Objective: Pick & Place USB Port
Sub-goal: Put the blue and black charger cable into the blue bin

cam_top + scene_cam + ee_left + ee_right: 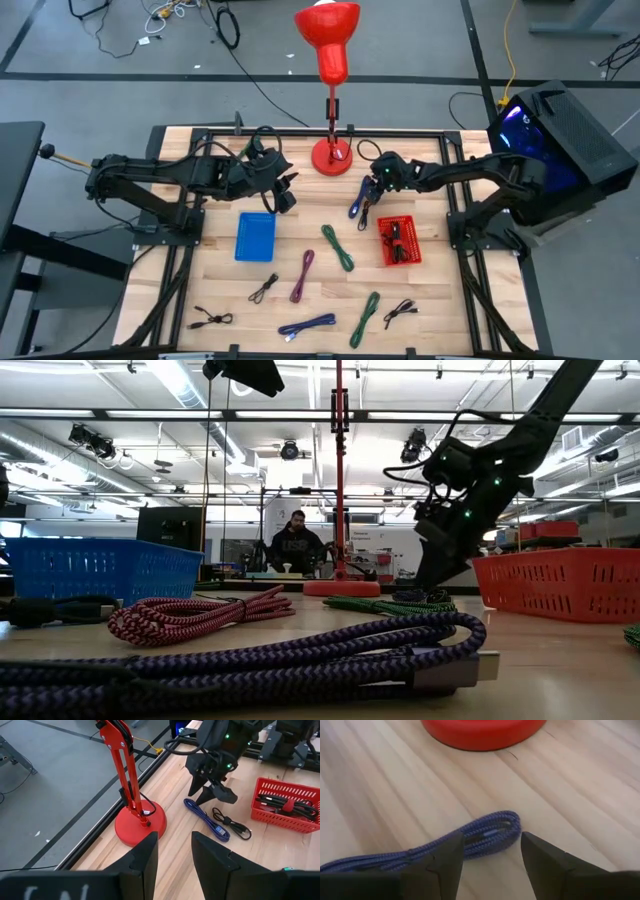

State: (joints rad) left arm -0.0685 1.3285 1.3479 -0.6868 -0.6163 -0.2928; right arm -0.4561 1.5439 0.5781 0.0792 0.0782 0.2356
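Grey workshop floor w/ loose wires surrounds a pale wooden-plank desk (300, 240) framed in black bars. Red desk lamp (330, 60) stands on its round base at the desk's far edge, centre.

Right end effector (370, 197) sits low over the blue braided USB cable (358, 203), just in front of the lamp base; wrist view has both dark fingers spread wide w/ the cable's looped end (490, 832) lying on the wood between them, not gripped, nothing held. Left wrist view shows a thin black cable (232, 824) just beside the blue one (207, 818).

Red plastic mesh basket (398, 241) is near the right end effector, on its right, w/ dark cables already inside. Blue rectangular plastic bin (255, 237) sits left of centre.

Left end effector (283, 192) hangs near the blue bin's far right corner, fingers (145, 855) parted, nothing between them.

Scattered nearer the front edge: green braided cable (338, 247), maroon braided cable (303, 275), second green cable (365, 318), purple-blue cable (307, 326), plus small black cables (212, 319).

Low view: a person sits in the bkgd, behind the lamp post.
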